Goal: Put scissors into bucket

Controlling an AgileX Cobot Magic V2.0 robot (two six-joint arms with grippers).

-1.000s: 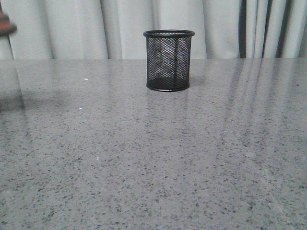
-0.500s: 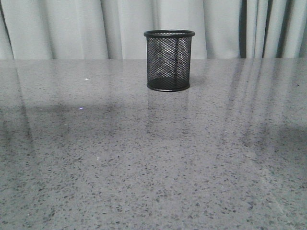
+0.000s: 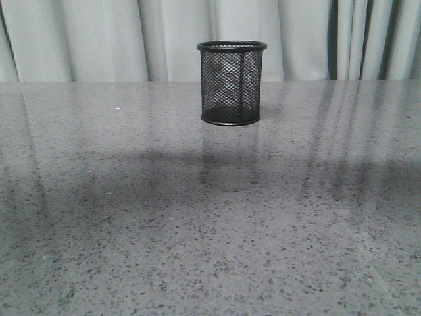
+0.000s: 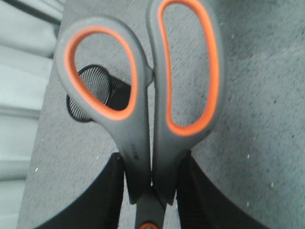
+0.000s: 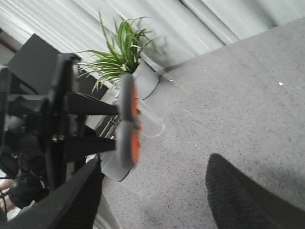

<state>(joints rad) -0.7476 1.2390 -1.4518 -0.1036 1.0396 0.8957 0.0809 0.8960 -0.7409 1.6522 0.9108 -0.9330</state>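
- The scissors (image 4: 152, 109), with dark grey oval handle loops lined in orange, are gripped by the left claw (image 4: 151, 191) just below the loops, one black finger (image 4: 107, 191) on each side; the blades are hidden below the grip.
- In the right wrist view the same scissors (image 5: 127, 125) are seen edge-on, held in the air by the left arm (image 5: 57, 124), well above the grey speckled stone table (image 5: 248, 114).
- The bucket (image 3: 231, 83), a small black wire-mesh cylindrical cup with a solid rim and base band, stands upright at the far middle of the table (image 3: 210, 230), before pale curtains (image 3: 99, 39).
- In the left wrist view the bucket (image 4: 93, 93) shows through one handle loop, so the scissors are judged to be aloft and not yet over its opening.
- The right claw (image 5: 152, 191) is spread wide and holds nothing; its two dark fingers are well apart.
- A green potted plant (image 5: 121, 52) stands beyond the table edge.
- The step in hand is judged to be the handover of the scissors from the left claw to the right.
- The next move calls for the right claw to close on the scissors and the left to let go, before they are taken to the bucket; since the scissors are longer than the bucket is tall, a careless release could tip it.
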